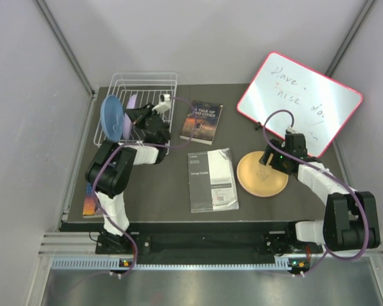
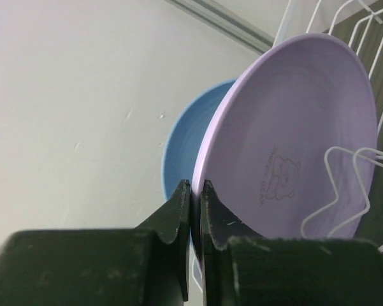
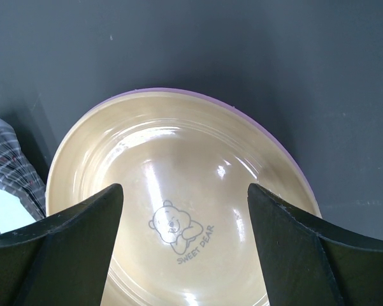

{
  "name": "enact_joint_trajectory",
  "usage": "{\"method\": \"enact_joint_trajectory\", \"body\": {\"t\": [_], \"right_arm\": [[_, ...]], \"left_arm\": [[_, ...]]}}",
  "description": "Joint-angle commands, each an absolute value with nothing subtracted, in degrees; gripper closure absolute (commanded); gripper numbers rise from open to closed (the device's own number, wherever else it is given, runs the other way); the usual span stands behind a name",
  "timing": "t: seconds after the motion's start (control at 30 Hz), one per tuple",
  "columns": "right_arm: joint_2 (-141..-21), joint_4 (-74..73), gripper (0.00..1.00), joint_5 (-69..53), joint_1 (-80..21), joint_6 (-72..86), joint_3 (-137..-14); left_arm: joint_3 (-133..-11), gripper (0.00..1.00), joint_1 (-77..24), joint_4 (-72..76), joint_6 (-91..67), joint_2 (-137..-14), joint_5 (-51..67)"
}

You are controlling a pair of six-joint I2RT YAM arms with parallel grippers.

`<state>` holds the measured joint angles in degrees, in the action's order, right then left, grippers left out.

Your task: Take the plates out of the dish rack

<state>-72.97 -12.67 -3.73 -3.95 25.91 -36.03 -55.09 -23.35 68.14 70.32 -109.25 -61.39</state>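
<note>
The white wire dish rack (image 1: 154, 81) stands at the back left. On edge in it are a blue plate (image 1: 113, 119) and a lavender plate (image 1: 132, 101). My left gripper (image 1: 136, 115) is shut on the lavender plate (image 2: 293, 140), its jaws (image 2: 195, 185) pinching the rim, with the blue plate (image 2: 185, 143) just behind and rack wire (image 2: 344, 185) in front. An orange-tan plate (image 1: 262, 173) lies flat on the table at the right. My right gripper (image 1: 271, 159) hangs open over this plate (image 3: 178, 166), holding nothing. A thin purple edge (image 3: 178, 92) shows under its far rim.
A red-framed whiteboard (image 1: 299, 102) leans at the back right. A dark book (image 1: 202, 121) lies beside the rack, and a setup-guide booklet (image 1: 212, 180) lies mid-table next to the orange-tan plate. Another book (image 1: 89, 205) pokes out at the table's left edge.
</note>
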Motion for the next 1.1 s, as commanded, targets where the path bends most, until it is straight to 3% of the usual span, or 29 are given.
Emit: {"method": "enact_joint_trajectory", "body": {"t": [0.0,0.3,0.47,0.63,0.7,0.8,1.07], "right_arm": [[-73.92,-10.02,0.21,-3.87,-3.34,25.58,-36.83],[-73.74,-9.76,0.21,-3.96,-3.34,25.84,-36.91],[-72.78,-10.02,0.21,-3.78,-3.34,26.02,-37.18],[-67.95,-12.3,0.21,-4.22,-3.95,24.52,-39.02],[-63.91,-12.66,0.18,-6.05,-4.13,23.39,-39.55],[-59.42,-11.78,0.0,-11.59,-4.22,22.5,-40.34],[-57.48,-0.64,0.01,-22.32,-7.19,28.03,-40.25]], "left_arm": [[-56.07,1.0,-22.68,89.76,75.52,-103.65,-62.58],[-61.69,1.0,-22.32,56.37,55.21,-93.35,-61.26],[-64.68,1.0,-23.46,46.43,48.19,-90.36,-60.74],[-71.79,1.0,-26.19,18.12,30.8,-85.79,-55.3],[-75.04,1.0,-26.98,8.66,18.85,-83.86,-46.61],[-76.46,1.0,-27.16,0.36,6.88,-82.36,-34.04],[-73.92,1.0,-27.6,-2.11,-12.29,-84.37,-8.02]]}}
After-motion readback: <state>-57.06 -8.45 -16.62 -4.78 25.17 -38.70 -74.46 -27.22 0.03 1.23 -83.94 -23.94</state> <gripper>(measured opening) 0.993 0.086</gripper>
